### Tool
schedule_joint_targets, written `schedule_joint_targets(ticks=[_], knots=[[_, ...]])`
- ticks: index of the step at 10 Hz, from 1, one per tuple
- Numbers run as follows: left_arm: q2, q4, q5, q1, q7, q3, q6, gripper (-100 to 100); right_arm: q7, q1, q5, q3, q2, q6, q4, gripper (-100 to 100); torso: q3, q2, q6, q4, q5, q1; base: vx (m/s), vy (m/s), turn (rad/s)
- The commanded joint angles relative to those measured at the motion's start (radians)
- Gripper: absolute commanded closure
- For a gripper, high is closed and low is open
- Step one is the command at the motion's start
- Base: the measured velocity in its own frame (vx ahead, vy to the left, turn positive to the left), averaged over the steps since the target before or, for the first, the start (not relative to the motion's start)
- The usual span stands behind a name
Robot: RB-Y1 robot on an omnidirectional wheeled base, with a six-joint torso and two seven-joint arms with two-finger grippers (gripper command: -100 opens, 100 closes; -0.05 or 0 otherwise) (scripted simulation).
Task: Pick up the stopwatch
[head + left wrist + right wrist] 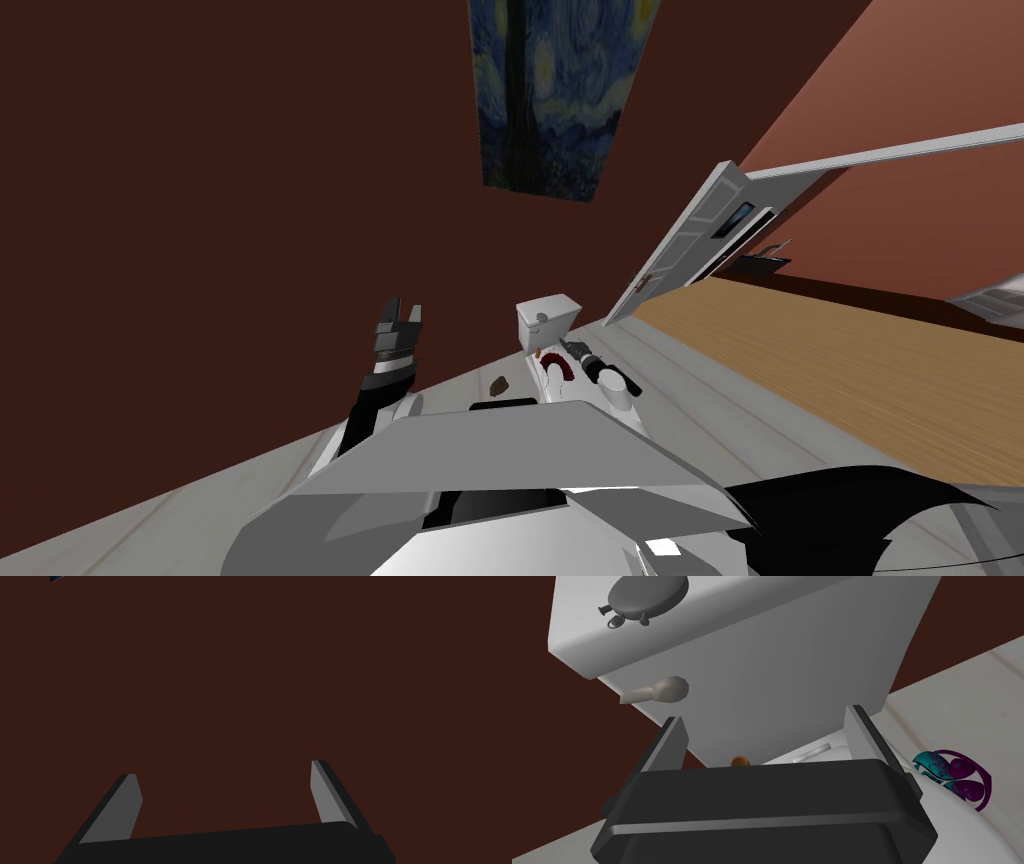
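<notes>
Stopwatch [648, 597] atop tank [792, 651] — R claw [764, 713] spread.

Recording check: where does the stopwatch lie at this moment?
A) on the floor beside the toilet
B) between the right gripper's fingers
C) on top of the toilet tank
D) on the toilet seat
C: the grey stopwatch lies flat on top of the white toilet tank, above the flush handle, while the open right gripper faces the tank's front, apart from it.

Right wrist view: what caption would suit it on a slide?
Right gripper, jaws open, faces a white toilet tank with the grey stopwatch on top.
</notes>
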State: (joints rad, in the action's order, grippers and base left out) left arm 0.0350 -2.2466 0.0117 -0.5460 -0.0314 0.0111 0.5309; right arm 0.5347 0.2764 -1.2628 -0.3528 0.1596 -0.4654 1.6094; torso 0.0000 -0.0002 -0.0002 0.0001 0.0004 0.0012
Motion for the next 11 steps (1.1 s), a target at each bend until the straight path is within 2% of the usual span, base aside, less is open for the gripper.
schedule_joint_targets(ticks=[1,2,4,5,6,7,9,10,11], knots=[[0.0,0.0,0.0,0.0,0.0,0.0,0.0,0,0.031,-0.007,-0.05,-0.033,0.0,-0.05,-0.036,-100,0.0,0.0,0.0,0.0,0.0,0.0,0.011,0.019,-0.008],[0.0,0.0,0.0,0.0,0.0,0.0,0.0,0,0.031,-0.007,-0.058,-0.033,0.0,-0.051,-0.036,-100,0.0,0.0,0.0,0.0,0.0,0.0,0.008,0.018,-0.008],[0.0,0.0,0.0,0.0,0.0,0.0,0.0,0,0.083,-0.024,-0.127,-0.09,0.004,-0.119,-0.101,-100,0.0,0.0,0.0,0.0,0.0,0.0,0.016,0.023,-0.01],[0.0,0.0,0.0,0.0,0.0,0.0,0.0,0,0.083,-0.024,-0.149,-0.09,0.004,-0.136,-0.101,-100,-0.001,-0.001,0.0,0.0,0.0,0.0,0.022,0.022,-0.008],[0.0,0.0,0.0,0.0,0.0,0.0,0.0,0,0.108,-0.032,-0.181,-0.116,0.007,-0.171,-0.133,-100,-0.001,-0.001,0.0,0.0,0.0,0.0,0.025,0.018,-0.002],[0.0,0.0,0.0,0.0,0.0,0.0,0.0,0,0.108,-0.032,-0.194,-0.116,0.007,-0.177,-0.133,-100,-0.001,-0.001,0.0,0.0,0.0,0.0,0.02,0.014,-0.003],[0.0,0.0,0.0,0.0,0.0,0.0,0.0,0,0.153,-0.05,-0.265,-0.165,0.014,-0.243,-0.195,-100,-0.001,-0.001,0.0,0.0,0.0,0.0,0.035,0.015,-0.002],[0.0,0.0,0.0,0.0,0.0,0.0,0.0,0,0.153,-0.05,-0.282,-0.165,0.014,-0.255,-0.195,-100,-0.001,-0.002,0.0,0.0,0.0,0.0,0.035,0.012,-0.003],[0.0,0.0,0.0,0.0,0.0,0.0,0.0,0,0.174,-0.058,-0.317,-0.188,0.017,-0.292,-0.224,-100,-0.001,-0.002,0.0,0.0,0.0,0.0,0.034,0.01,0.003]])
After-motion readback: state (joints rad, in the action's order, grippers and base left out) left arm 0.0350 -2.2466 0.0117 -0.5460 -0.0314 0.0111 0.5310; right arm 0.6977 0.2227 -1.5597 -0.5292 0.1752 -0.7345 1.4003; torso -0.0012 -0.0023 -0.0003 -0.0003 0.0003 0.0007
